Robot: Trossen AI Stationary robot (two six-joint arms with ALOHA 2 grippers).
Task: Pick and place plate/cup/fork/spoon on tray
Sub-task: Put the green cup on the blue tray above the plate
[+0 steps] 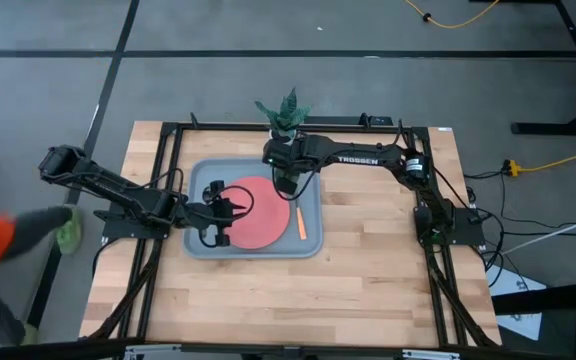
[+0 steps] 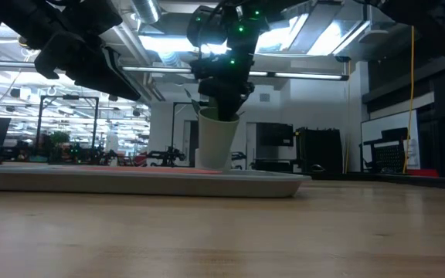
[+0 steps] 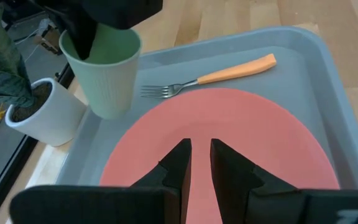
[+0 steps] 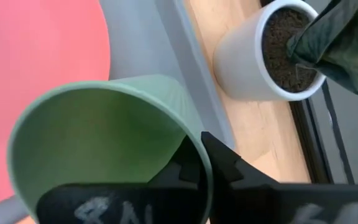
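The light blue-grey tray (image 1: 203, 180) lies mid-table. The coral-red plate (image 1: 263, 225) lies flat in it, and the orange-handled fork (image 1: 301, 225) lies on the tray floor beside the plate's right side. My right gripper (image 1: 286, 183) is over the tray's far part, shut on the mint-green cup (image 3: 107, 68). My left gripper (image 3: 201, 158) hovers above the plate's left part with its fingers nearly together and empty. The spoon is out of view. My right gripper holds the cup by its rim (image 4: 194, 134), one finger (image 4: 185, 168) inside the cup and one (image 4: 232, 171) outside its wall. The fingers come from above, pointing down. The cup stays upright, mouth up, low over the tray's far part between plate and rim (image 2: 217, 143). Whether its base touches the tray I cannot tell.
A white pot with a green plant (image 1: 286, 115) stands just beyond the tray's far edge, close to the cup. A person's orange sleeve and a green shoe (image 1: 68, 235) show off the table's left edge. Bare wood lies toward the near and right sides.
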